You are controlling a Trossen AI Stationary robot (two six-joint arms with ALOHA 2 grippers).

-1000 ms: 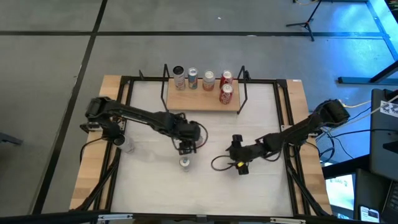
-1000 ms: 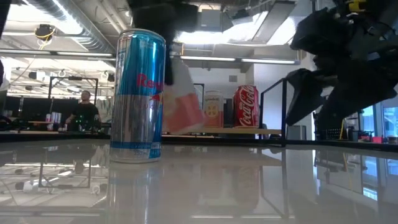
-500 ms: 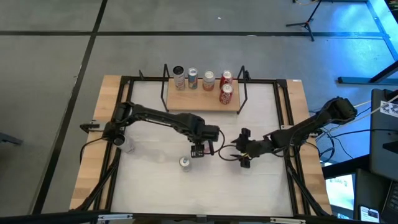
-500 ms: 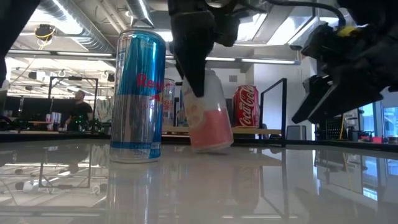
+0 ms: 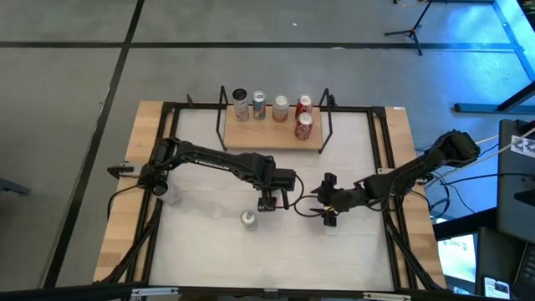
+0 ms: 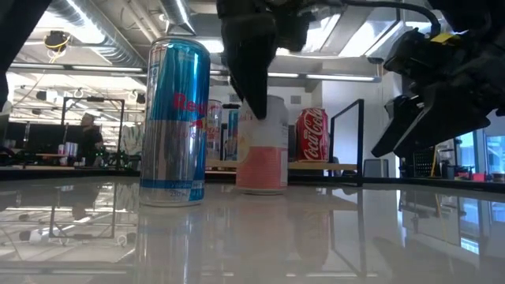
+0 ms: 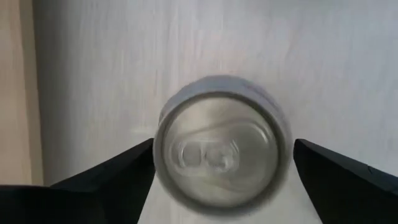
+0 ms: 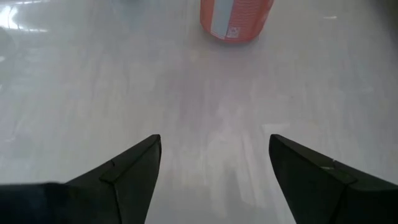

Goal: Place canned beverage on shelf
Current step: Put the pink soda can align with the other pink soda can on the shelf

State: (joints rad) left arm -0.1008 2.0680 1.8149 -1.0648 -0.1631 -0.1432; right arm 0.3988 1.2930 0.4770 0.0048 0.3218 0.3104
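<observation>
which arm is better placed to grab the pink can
Left. The left gripper is right above the upright pink can, fingers open either side of its top. The right gripper sits open, off to the side.

Blue-and-silver can (image 6: 174, 122) with red lettering; pale pink-and-white can (image 6: 263, 146) beside it, silver top. Red can (image 6: 312, 135) with white script on light-wood shelf (image 5: 272, 134) with black rod uprights. Tabletop (image 5: 209, 242) glossy white, wood edges. Left gripper (image 5: 269, 203) and right gripper (image 5: 327, 211) black.
</observation>
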